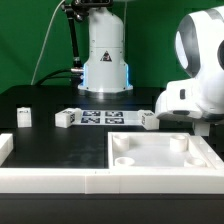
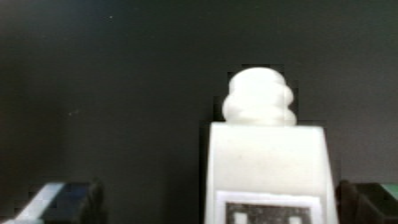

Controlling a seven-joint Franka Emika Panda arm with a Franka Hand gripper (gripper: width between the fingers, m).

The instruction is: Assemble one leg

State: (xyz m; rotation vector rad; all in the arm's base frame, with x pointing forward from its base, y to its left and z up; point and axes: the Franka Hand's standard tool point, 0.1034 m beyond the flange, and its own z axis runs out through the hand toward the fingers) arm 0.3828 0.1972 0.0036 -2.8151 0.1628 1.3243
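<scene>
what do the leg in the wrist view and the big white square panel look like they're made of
Leg: likely matte white plastic; even colour, rounded moulded tip, black-and-white tag on its face. Panel: apparently the same smooth white plastic; moulded round sockets, no grain visible.

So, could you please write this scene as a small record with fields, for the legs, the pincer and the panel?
leg in wrist view: between the fingers, rounded tip pointing away, tag on its side
pincer: open, fingers not touching the leg
legs in exterior view: left leg alone; middle leg and right leg at the two ends of the marker board
panel: lying flat, sockets empty, no leg fitted
task state: not yet done
</scene>
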